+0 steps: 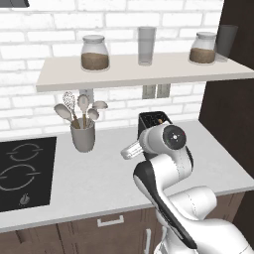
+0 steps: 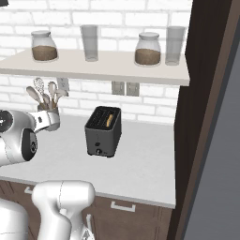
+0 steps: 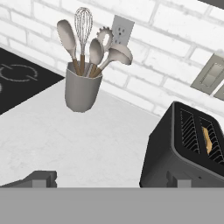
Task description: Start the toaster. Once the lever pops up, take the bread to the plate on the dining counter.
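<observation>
Toaster (image 2: 103, 131) stands on the white speckled worktop (image 2: 140, 164), a dark grey rounded box with two grilled slots; the bread (image 2: 109, 120), pale tan, sits upright in its right slot. My gripper (image 3: 109, 180) hangs just near of it, fingertips (image 3: 41, 178) spread wide apart, grasping nothing. Left and farther, a smooth grey crock (image 3: 81, 91) holds wooden-handled utensils. Beyond, a white brick wall carries a shelf (image 2: 108, 65) with glass jars.

Toaster (image 1: 150, 119) behind the arm (image 1: 166, 171)
</observation>
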Controlling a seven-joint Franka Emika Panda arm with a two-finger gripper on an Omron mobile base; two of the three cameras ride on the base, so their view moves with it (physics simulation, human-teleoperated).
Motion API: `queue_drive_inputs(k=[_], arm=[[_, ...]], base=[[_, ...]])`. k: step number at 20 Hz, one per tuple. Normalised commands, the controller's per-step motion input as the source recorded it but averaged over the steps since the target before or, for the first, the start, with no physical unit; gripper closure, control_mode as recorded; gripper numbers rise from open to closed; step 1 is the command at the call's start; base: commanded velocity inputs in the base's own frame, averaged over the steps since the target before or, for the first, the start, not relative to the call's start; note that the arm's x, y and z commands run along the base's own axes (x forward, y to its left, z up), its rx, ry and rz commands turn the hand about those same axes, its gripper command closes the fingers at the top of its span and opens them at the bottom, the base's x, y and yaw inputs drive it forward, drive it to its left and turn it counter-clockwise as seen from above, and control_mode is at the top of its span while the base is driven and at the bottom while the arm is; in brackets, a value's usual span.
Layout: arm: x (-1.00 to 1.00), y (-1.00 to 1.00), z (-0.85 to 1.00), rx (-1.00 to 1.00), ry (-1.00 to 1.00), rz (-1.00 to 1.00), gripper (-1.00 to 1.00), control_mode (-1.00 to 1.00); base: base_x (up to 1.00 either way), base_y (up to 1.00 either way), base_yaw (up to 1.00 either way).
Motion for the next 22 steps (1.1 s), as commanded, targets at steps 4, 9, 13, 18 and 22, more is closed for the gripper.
queue_drive_inputs(k=[4,9,13,18,22], arm=[[0.00,0.00,0.00,0.00,0.00,0.00,-1.00,-1.00],[0.00,0.00,0.00,0.00,0.00,0.00,-1.00,-1.00],[0.00,0.00,0.00,0.00,0.00,0.00,-1.00,-1.00],[0.00,0.00,0.00,0.00,0.00,0.00,-1.00,-1.00],[0.00,0.00,0.00,0.00,0.00,0.00,-1.00,-1.00]], base=[[0.00,0.00,0.00],[0.00,0.00,0.00],[0.00,0.00,0.00],[0.00,0.00,0.00],[0.00,0.00,0.00]])
